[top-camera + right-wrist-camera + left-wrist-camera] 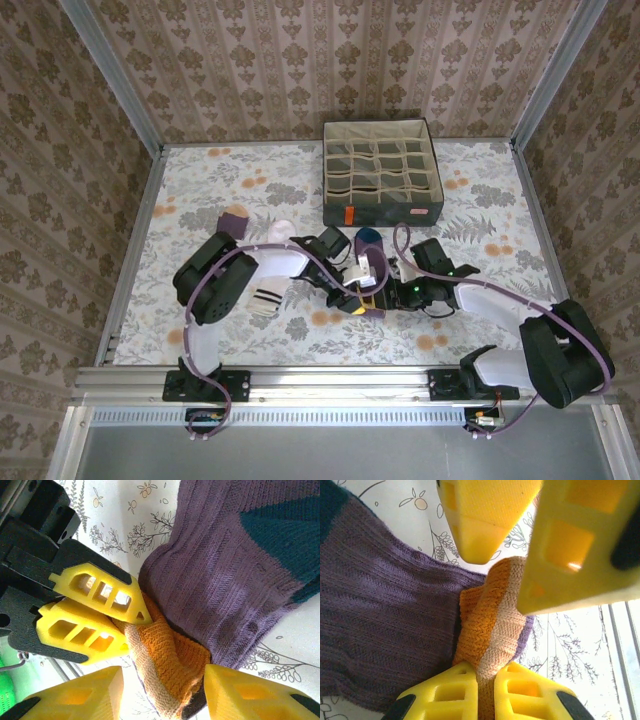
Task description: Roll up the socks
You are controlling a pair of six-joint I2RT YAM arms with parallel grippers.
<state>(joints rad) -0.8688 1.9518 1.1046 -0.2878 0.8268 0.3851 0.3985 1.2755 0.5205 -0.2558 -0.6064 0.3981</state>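
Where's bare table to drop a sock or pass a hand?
Free: the table far-left, between wall and grey box; the strip right of the box; the near edge between the arm bases. Crowded: mid-table, where left end effector and right end effector meet at the orange cuff of the purple sock, white sock and second purple sock just left.

Seen from above, the left arm (225, 280) and right arm (440, 275) cover most of the purple ribbed sock with orange cuff and teal heel (367, 238). In the left wrist view the cuff's end disappears between the left yellow fingers (445, 695), themselves cut off by the bottom edge
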